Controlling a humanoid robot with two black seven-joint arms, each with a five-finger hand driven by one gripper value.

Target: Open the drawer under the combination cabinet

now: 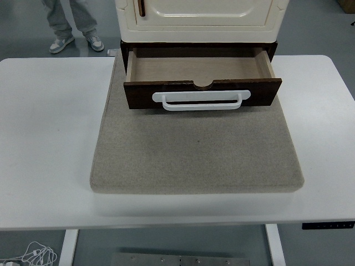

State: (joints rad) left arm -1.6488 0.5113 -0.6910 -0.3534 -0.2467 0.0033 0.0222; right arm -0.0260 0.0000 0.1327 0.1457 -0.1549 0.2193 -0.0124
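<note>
We record a dark wooden drawer (199,69) pulled out under a cream cabinet (199,22), its white handle (197,101) facing near, on a grey mat (197,149). We cannot tell either hand's state: neither shows.

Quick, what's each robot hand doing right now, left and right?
Left robot hand: not in view.
Right robot hand: not in view.
The drawer already stands open, with nothing touching its handle.

Cabinet (199,19) top, person (69,22) cropped
</note>
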